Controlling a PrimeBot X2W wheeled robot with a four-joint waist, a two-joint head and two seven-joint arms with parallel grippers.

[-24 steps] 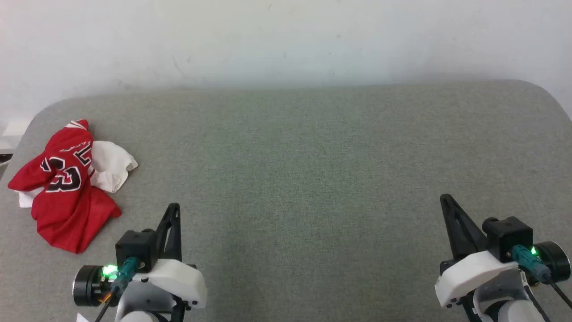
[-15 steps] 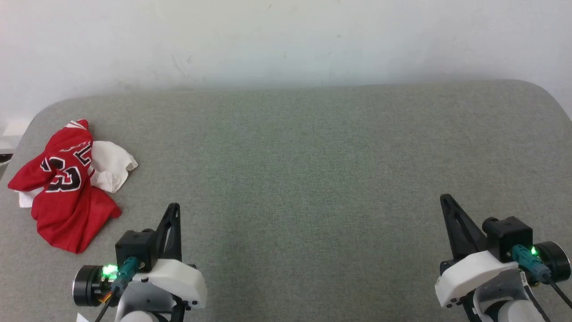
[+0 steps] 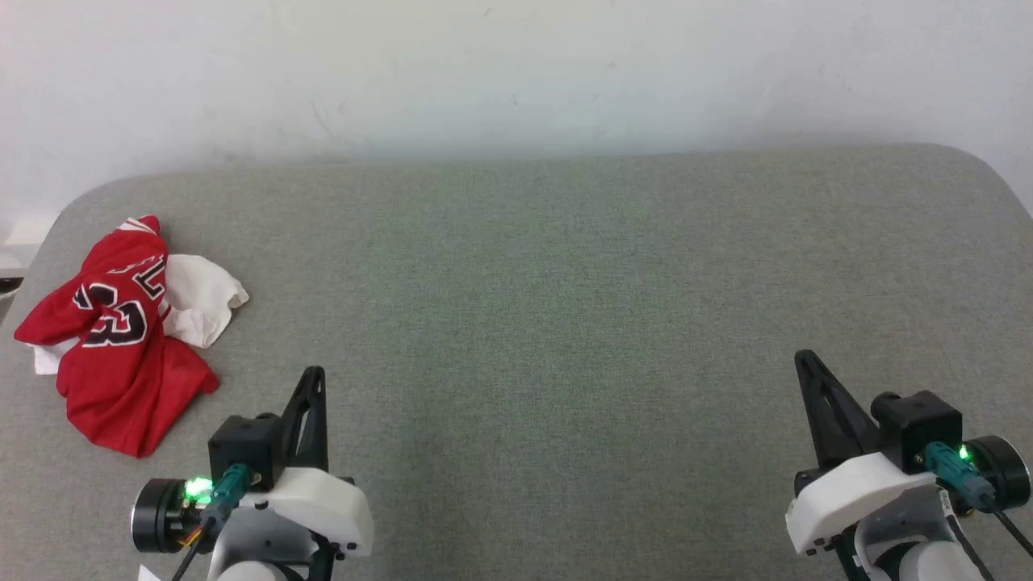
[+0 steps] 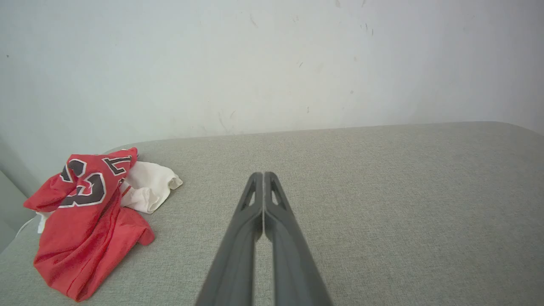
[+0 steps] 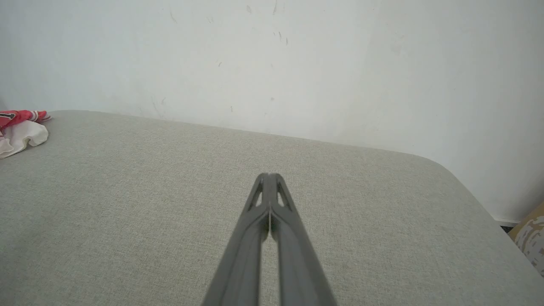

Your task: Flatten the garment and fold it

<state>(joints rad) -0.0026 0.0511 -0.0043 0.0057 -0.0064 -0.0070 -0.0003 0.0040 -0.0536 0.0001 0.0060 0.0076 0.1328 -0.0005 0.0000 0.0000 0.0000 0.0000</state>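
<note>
The garment (image 3: 121, 347) lies crumpled in a heap at the left edge of the grey table (image 3: 565, 307): red cloth with a black number print and a white sleeve sticking out to its right. In the left wrist view the garment (image 4: 85, 221) sits to the left of my left gripper (image 4: 263, 175), whose fingers press together, empty. My left gripper (image 3: 315, 375) hovers at the lower left, a short way right of the heap. At the lower right my right gripper (image 3: 803, 359) is shut and empty, far from the cloth. The right wrist view catches a bit of the garment (image 5: 19, 131) at its left edge, with my right gripper (image 5: 268, 176) pointing at bare table.
A white wall (image 3: 516, 73) rises right behind the table's far edge. The tabletop has rounded corners at the far left and far right. A patterned brown object (image 5: 531, 238) stands beyond the table's right edge.
</note>
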